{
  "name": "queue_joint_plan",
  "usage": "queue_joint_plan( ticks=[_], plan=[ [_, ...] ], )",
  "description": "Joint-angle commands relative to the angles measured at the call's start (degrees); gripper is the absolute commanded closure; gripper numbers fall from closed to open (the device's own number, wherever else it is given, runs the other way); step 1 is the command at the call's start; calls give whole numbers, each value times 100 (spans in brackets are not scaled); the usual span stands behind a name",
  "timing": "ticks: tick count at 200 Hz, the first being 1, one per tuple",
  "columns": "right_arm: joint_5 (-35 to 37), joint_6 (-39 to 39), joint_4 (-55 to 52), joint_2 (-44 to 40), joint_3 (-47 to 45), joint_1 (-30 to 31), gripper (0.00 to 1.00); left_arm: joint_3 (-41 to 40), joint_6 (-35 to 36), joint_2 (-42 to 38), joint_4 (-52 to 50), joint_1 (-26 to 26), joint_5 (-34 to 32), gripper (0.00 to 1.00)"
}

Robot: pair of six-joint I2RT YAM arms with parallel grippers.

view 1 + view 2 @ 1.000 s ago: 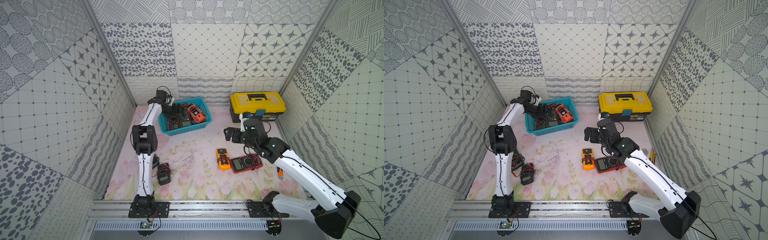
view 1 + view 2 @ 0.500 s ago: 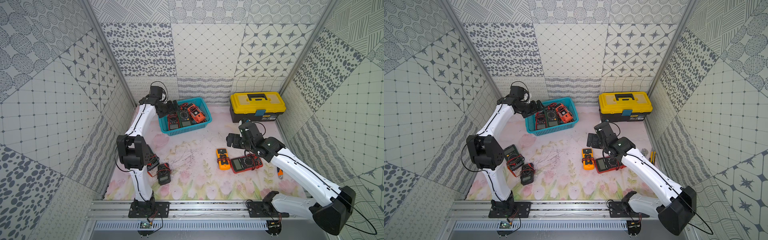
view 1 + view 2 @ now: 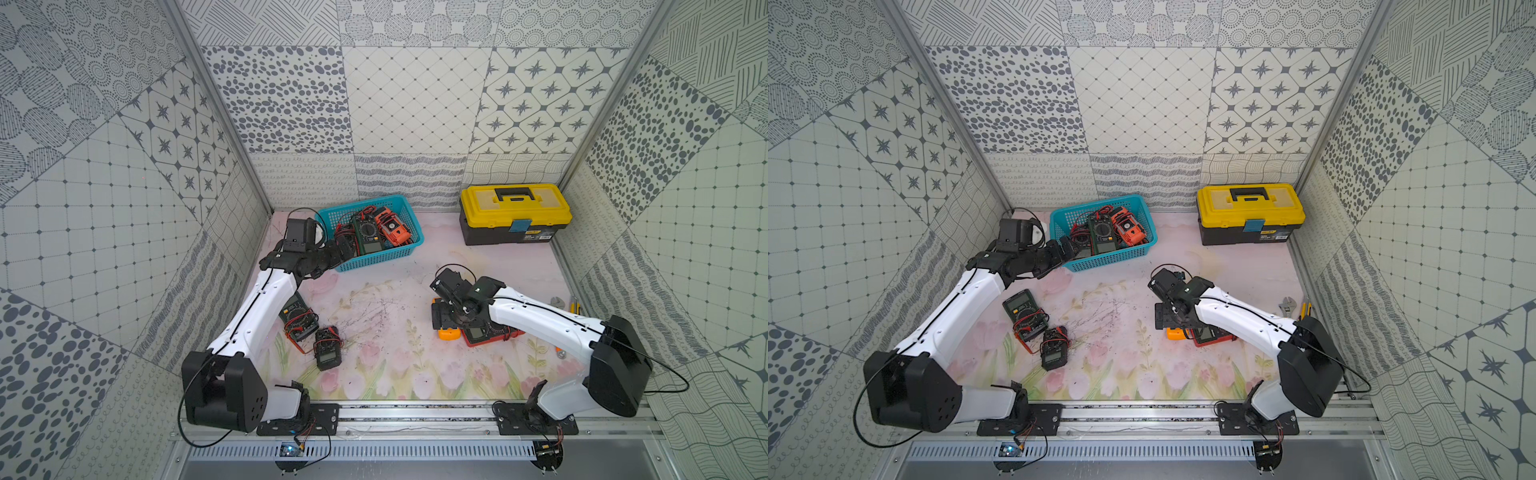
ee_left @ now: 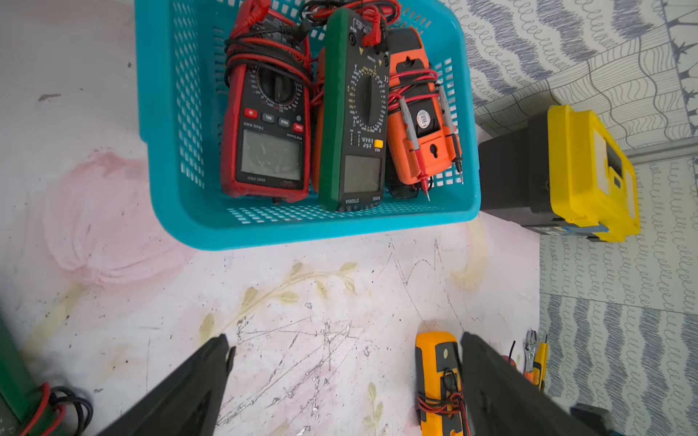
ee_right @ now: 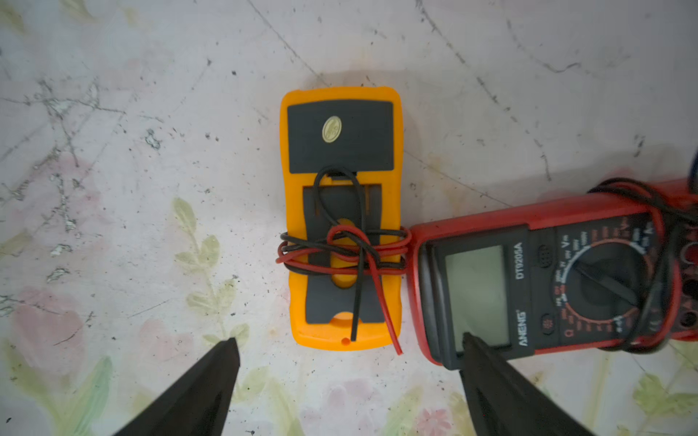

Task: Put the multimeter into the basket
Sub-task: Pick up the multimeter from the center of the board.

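Firstly, nearest the rail, we see a small black multimeter [image 3: 328, 348] lying on the flowered mat [image 3: 386, 374]. Just beside it lies a dark green multimeter [image 3: 298, 318], partly hidden under the left arm.

A little farther, on the right side, the right gripper [image 5: 349, 339] hangs over the yellow-orange multimeter [image 5: 342, 211] with its jaws spread wide and nothing between them. This multimeter lies face down on the mat, well apart from the basket, with red and black leads wound around its middle. A red multimeter [image 5: 547, 287] lies face up just beside it, its display end against the long side. In the right wrist view one fingertip stands over that display.

Farther back on the left, the left gripper [image 4: 344, 338] is also spread and empty, at the near left corner of the turquoise basket [image 3: 374, 259]. Inside the basket we find a red-black meter [image 4: 266, 124], a green-sided meter [image 4: 355, 113] and an orange meter [image 4: 423, 124], side by side.

Against the back wall on the right stands a yellow-lidded toolbox [image 3: 515, 208].
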Motion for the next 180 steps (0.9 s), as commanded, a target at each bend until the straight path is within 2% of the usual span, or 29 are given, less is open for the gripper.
queue_joint_plan(
  ticks=[1,38,121,137,155,180],
  plan=[
    [-211,250,252,316,58,100,3,-437,-427,-348,712,-24,-106,1],
    [-64,342,331,797,140,107,5,-480,-436,-289,754,-25,10,1],
    [348,312,663,1282,222,-37,11,-618,-434,-215,887,-23,144,1],
    [213,305,905,1335,83,-127,21,-634,-412,-225,877,-29,120,1],
    [112,296,1046,1317,-10,-150,47,-634,-395,-235,827,-23,98,1],
    [63,221,1173,1221,-92,-163,56,-564,-303,-207,583,-31,-52,1]
  ],
)
